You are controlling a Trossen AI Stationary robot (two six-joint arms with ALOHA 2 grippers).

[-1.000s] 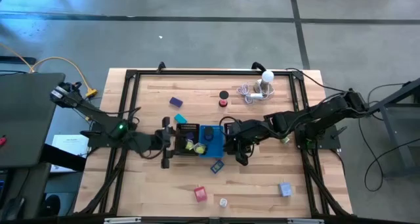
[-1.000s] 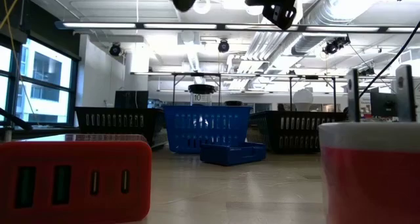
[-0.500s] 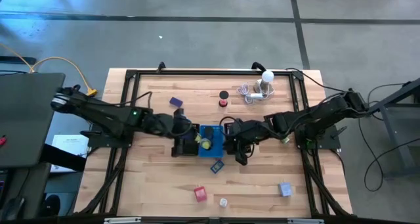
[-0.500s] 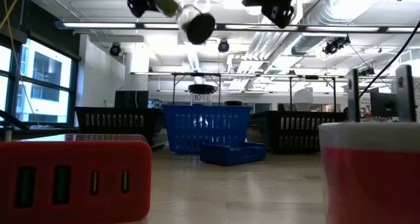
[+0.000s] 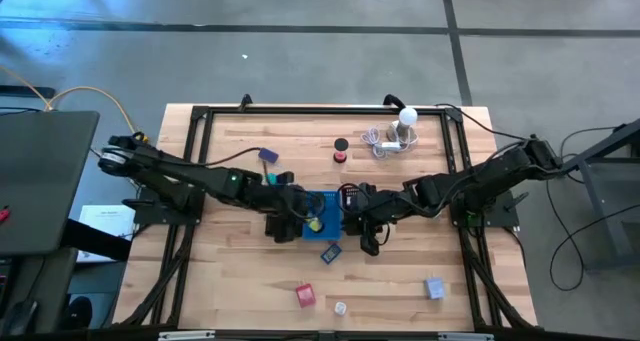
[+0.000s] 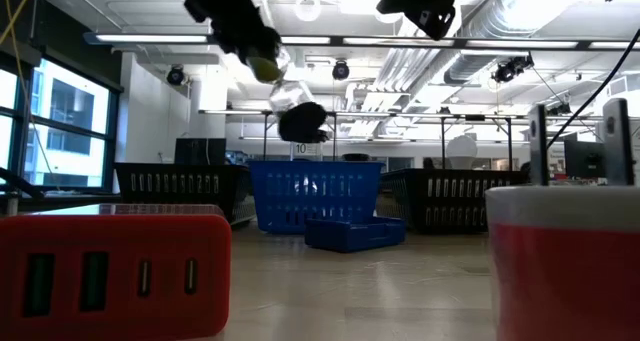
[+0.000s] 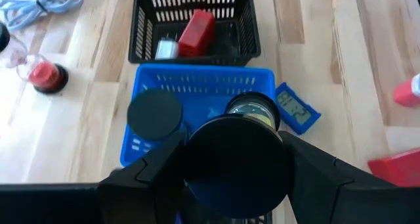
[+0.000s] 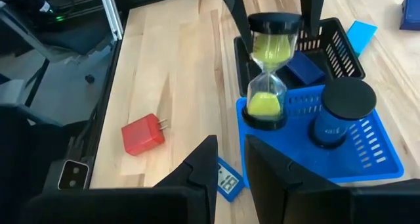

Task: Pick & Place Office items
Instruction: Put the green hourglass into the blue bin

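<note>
My left gripper [image 5: 298,213] is shut on an hourglass [image 8: 268,73] with yellow sand and black end caps. It hangs over the near corner of the blue tray [image 5: 325,226]. A blue cylinder with a black top [image 8: 344,112] stands in that tray. A black mesh tray [image 7: 190,23] beyond it holds a red block [image 7: 197,32]. Another mesh tray [image 8: 331,43] holds a blue block [image 8: 305,67]. My right gripper [image 8: 231,152] hovers at the blue tray's right side, open by a narrow gap, with nothing in it. My left gripper pinches the hourglass's upper black cap [image 8: 275,22] between its two fingers [image 8: 231,10]. They come slanting down from the table's left. The hourglass hangs tilted below them. Its lower cap [image 6: 303,123] is lifted clear above the blue tray's rim.
A flat blue device [image 5: 330,251] lies just near of the blue tray. A red charger [image 5: 305,296], a small white piece [image 5: 341,308] and a grey block [image 5: 434,287] lie by the near edge. A purple block [image 5: 267,156], a red-sand hourglass [image 5: 341,157] and a white bulb with cable [image 5: 400,126] lie farther back.
My left gripper has carried the hourglass toward the table's right, from over the left mesh tray to over the blue tray. It has sunk and tipped further downward. The hourglass now hangs lower and more upright.
</note>
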